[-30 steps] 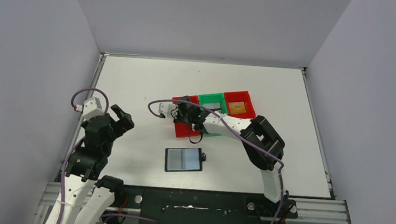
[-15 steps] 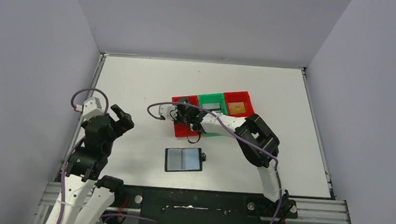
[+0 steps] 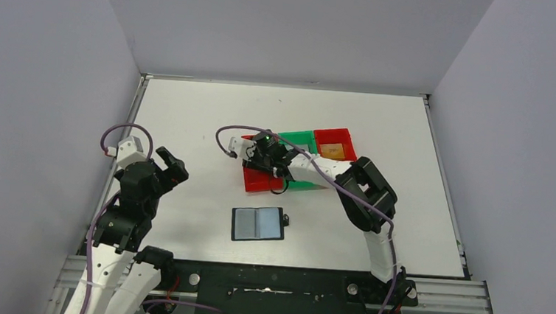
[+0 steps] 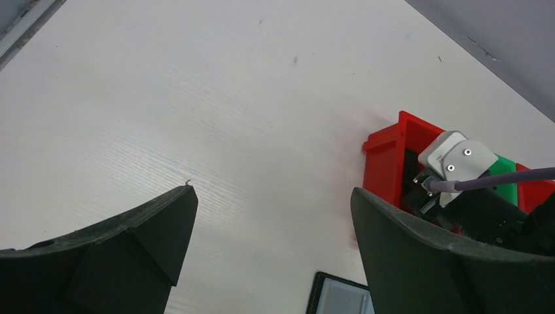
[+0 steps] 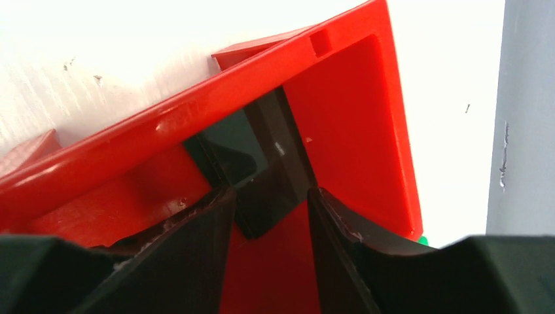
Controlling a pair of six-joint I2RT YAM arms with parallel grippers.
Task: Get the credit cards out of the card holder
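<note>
The card holder [image 3: 257, 224] lies open and flat near the table's front, its bluish-grey pockets up; one corner shows in the left wrist view [image 4: 340, 297]. My right gripper [image 3: 263, 163] reaches down into the left red bin [image 3: 255, 181]. Its jaws [image 5: 269, 194] stand apart, and a black credit card [image 5: 255, 157] rests slanted against the bin wall [image 5: 347, 118] with its near corner loose between the fingers. A gold credit card [image 3: 333, 150] lies in the right red bin. My left gripper [image 3: 172, 163] hangs open at the left, over bare table [image 4: 273, 193].
Three joined bins sit mid-table: red, green [image 3: 298, 138], red [image 3: 336, 135]. My right forearm crosses over the green one. The left red bin's corner [image 4: 383, 163] shows in the left wrist view. A grey wall stands close on each side of the table.
My right gripper has opened and let go of the black card inside the left red bin, while shifting slightly back and right. The left arm and the card holder stayed still.
</note>
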